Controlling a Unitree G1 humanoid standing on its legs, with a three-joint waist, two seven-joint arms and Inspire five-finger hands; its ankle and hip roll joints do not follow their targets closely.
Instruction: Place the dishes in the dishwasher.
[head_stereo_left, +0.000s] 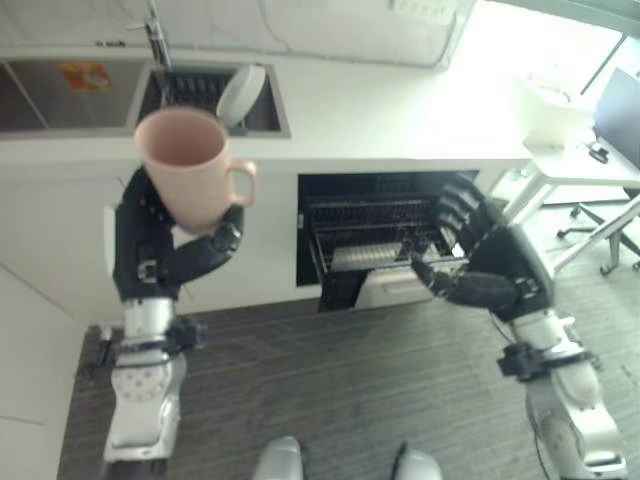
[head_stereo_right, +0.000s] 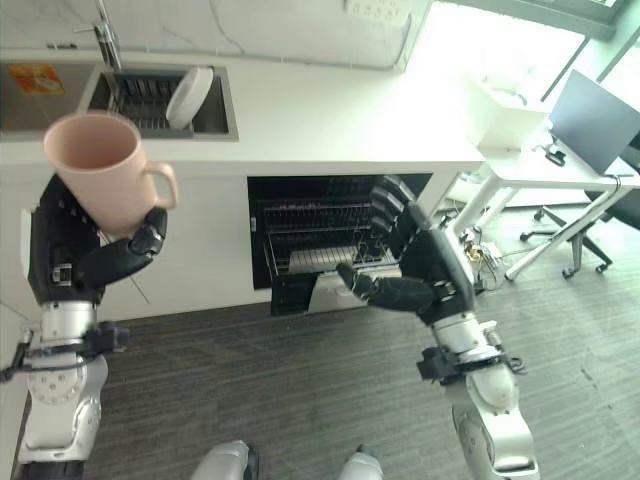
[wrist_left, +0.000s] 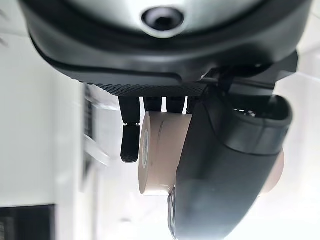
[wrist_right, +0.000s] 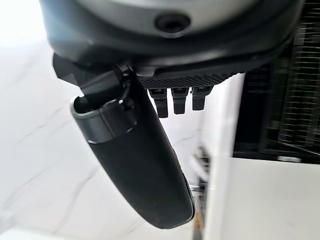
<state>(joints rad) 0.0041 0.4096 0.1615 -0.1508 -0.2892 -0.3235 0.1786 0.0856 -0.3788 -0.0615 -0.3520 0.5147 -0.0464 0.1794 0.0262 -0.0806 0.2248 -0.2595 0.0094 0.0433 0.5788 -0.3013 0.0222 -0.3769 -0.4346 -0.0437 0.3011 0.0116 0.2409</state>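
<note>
One pink mug (head_stereo_left: 190, 165) is being gripped upright by the left hand (head_stereo_left: 160, 250) at frame left. The right hand (head_stereo_left: 490, 255) is hovering with fingers spread wide before the open dishwasher (head_stereo_left: 375, 240) at centre frame.

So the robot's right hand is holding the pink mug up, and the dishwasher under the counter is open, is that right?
Not quite: the left hand holds the pink mug up, as the left eye view shows. The right hand is open. The dishwasher under the counter is open.

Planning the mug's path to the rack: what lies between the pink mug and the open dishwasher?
Nothing stands between: in the left eye view just bare white cabinet front separates the mug, held in the left hand, from the dishwasher.
</note>
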